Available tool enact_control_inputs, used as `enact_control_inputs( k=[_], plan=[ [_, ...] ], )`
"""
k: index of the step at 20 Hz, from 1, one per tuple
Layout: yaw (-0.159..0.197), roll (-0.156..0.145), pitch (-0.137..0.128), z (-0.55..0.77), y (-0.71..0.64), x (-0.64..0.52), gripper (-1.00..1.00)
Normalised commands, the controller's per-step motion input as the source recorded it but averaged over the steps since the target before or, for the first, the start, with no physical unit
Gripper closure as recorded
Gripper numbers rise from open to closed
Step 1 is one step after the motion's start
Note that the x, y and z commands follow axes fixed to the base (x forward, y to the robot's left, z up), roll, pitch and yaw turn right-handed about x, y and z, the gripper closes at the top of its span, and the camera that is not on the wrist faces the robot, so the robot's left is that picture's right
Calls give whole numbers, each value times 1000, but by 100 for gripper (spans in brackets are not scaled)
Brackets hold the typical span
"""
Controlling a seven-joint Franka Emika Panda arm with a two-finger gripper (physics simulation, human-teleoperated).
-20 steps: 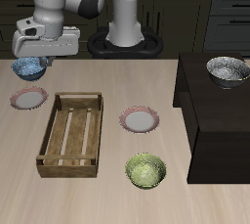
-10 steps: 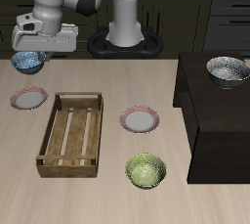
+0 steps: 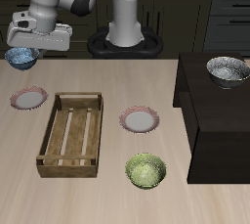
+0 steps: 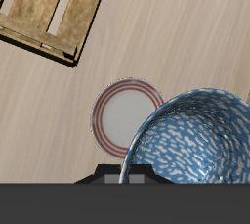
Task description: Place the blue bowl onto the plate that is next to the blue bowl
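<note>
The blue bowl hangs in the air under the gripper, lifted clear of the table near its back edge, at the far end from the dark raised block. From the wrist view the bowl fills much of the frame, and the fingers look clamped on its rim, one either side of the wall, though the contact itself is cut off by the camera housing, so I would not swear to the exact hold.

What matters for the coming move is where the plate lies: on the table just forward of the bowl, toward the table's front edge, and below it. In the wrist view the plate shows partly past the bowl's rim, so the bowl is not yet centred over it. I'd judge a short carry toward the front edge, then a lowering, would do it.

The bowl is small and round, light blue, its inside mottled with white dashes. The plate is flat, pale in the middle with a pink-red rim. A look-alike plate sits beyond the wooden crate and is not the one wanted.
</note>
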Motion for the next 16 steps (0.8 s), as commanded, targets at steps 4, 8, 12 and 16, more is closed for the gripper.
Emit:
enact_control_inputs(
  k=[4,8,12,16],
  plan=[
    [-59,-18,-19,11,-180,-179,100],
    [-19,-18,4,-73,-108,-60,100],
    [-17,-27,-16,-128,-61,125,100],
    [-21,-3,10,-159,-6,114,100]
  ],
)
